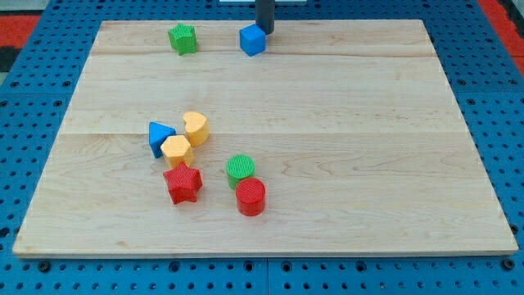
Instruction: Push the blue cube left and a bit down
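Observation:
The blue cube (pixel 253 39) sits near the view's top edge of the wooden board (pixel 368 164), a little left of centre. My tip (pixel 264 31) is at the end of the dark rod that comes down from the view's top. It stands just to the right of and slightly above the blue cube, touching it or nearly so. A green star (pixel 182 38) lies to the left of the blue cube, along the same top strip of the board.
A cluster lies at the lower left of the board: a blue triangle (pixel 159 138), a yellow heart (pixel 196 128), a yellow hexagon (pixel 176 151), a red star (pixel 182 183), a green cylinder (pixel 241 170) and a red cylinder (pixel 250 197).

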